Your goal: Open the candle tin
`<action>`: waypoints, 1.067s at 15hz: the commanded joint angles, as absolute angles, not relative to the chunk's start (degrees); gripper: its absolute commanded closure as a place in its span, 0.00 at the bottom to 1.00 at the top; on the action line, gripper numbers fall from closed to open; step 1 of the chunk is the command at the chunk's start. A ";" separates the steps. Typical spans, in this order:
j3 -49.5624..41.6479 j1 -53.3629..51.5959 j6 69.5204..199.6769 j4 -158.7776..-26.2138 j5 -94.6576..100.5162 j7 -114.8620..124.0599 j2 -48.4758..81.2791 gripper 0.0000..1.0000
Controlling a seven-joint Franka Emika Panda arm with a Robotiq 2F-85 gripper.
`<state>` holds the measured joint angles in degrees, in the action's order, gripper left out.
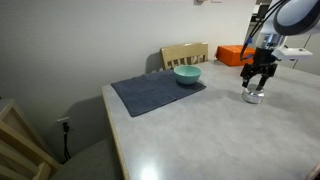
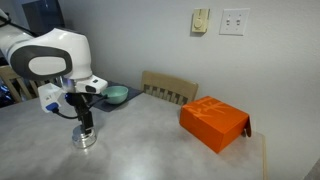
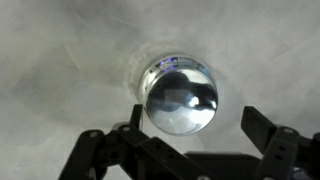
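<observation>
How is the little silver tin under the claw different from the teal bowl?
The candle tin is shiny silver metal; the teal bowl is not. The tin is smaller than the bowl. The tin has a domed lid on, while the bowl is open-topped. The tin sits on the bare table directly below the claw; the bowl rests on the dark mat. Both are round.

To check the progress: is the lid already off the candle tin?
No, in the wrist view the shiny domed lid sits on the candle tin.
</observation>
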<state>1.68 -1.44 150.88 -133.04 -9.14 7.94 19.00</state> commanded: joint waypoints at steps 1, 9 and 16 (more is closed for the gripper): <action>0.21 -2.78 153.67 -134.41 -8.17 12.59 19.90 0.00; -2.36 -4.79 155.92 -136.18 -5.63 19.64 19.11 0.27; -2.86 -6.36 155.71 -136.03 -4.67 23.12 18.70 0.57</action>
